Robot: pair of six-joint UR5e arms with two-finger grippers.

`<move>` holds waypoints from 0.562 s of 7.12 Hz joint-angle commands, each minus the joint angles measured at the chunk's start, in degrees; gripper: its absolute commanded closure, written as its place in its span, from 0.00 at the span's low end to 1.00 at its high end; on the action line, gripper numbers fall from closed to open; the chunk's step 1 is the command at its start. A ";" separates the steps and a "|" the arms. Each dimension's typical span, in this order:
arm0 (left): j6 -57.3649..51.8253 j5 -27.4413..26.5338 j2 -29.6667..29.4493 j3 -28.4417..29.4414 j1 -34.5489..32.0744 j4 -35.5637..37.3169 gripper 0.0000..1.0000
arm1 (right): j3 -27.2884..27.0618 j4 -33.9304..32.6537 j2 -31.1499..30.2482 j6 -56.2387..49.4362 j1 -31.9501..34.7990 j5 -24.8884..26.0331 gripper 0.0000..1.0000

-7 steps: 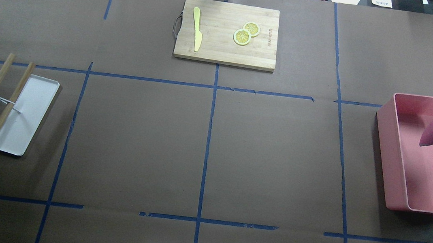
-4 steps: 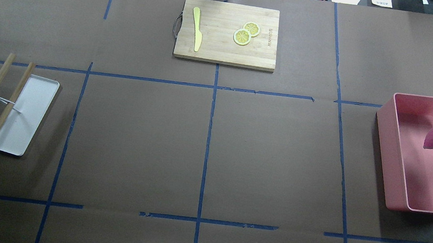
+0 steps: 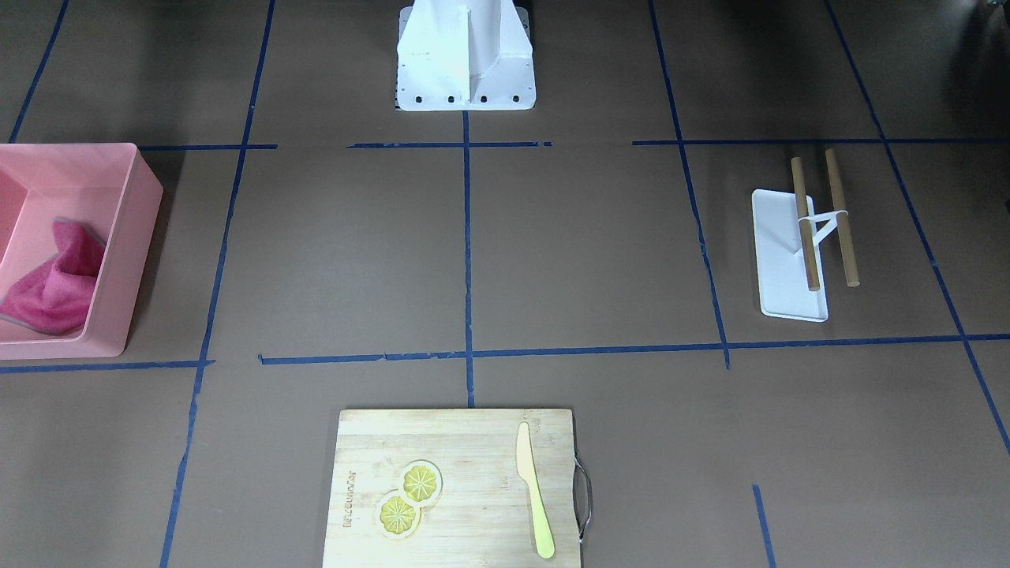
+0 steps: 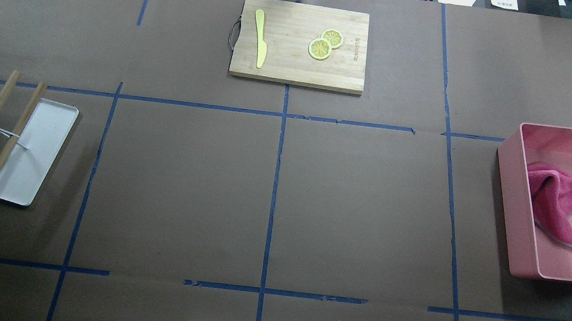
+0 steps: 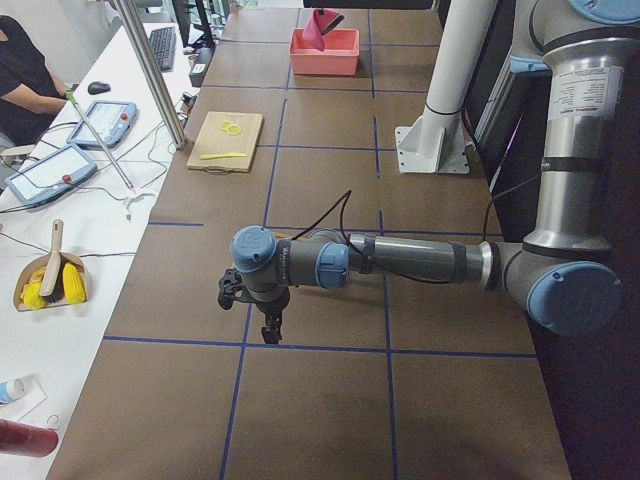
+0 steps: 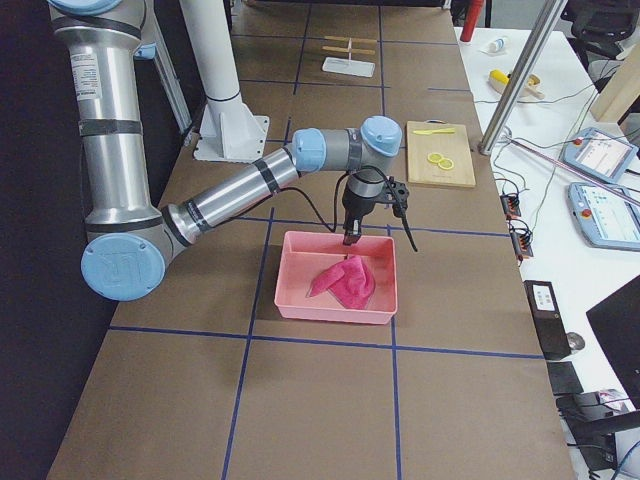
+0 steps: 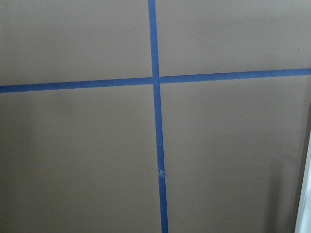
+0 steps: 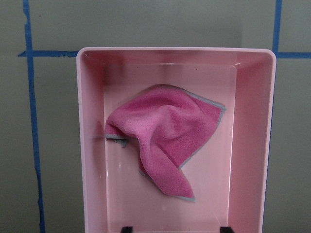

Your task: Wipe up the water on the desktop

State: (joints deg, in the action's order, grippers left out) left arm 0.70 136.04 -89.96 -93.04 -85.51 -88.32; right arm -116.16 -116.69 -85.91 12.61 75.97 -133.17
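The brown desktop (image 4: pixel 357 201) with blue tape lines shows no water that I can see. A pink cloth (image 4: pixel 553 199) lies crumpled inside the pink bin (image 4: pixel 507 202) at the table's right end; it also shows in the right wrist view (image 8: pixel 165 133) and the front view (image 3: pixel 55 288). My right gripper (image 8: pixel 175 228) hangs above the bin, its two tips wide apart and empty; the exterior right view shows it (image 6: pixel 350 238) over the bin's far rim. My left gripper (image 5: pixel 270 330) hovers low over bare desktop; I cannot tell whether it is open or shut.
A bamboo cutting board (image 4: pixel 299 43) with a yellow knife (image 4: pixel 261 36) and two lemon slices (image 4: pixel 325 44) lies at the far middle. A white tray with two wooden rods (image 4: pixel 31 150) lies at the left. The robot base (image 3: pixel 465 55) stands at the near edge.
The pink cloth hung from my right gripper over the bin; now it lies in the bin, let go. The right gripper now just shows at the overhead view's right edge.
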 commanded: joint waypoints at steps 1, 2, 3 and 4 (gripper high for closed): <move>0.00 -0.07 -0.04 0.05 0.08 0.25 0.00 | 1.62 7.22 -2.84 -2.48 3.29 -4.89 0.00; 0.00 -0.16 0.14 0.05 -0.01 0.60 0.00 | 3.98 11.79 -3.82 -2.85 4.96 -6.39 0.00; 0.00 0.02 0.49 0.92 -0.79 0.86 0.00 | 7.49 16.10 -4.61 -3.37 6.97 -8.49 0.00; 0.00 0.11 0.75 2.49 -2.89 0.61 0.00 | 12.83 20.06 -5.22 -9.90 9.43 -9.64 0.00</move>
State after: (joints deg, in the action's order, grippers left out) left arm 0.70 136.02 -89.55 -92.04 -86.52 -87.65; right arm -108.98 -101.90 -90.18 8.07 82.55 -140.91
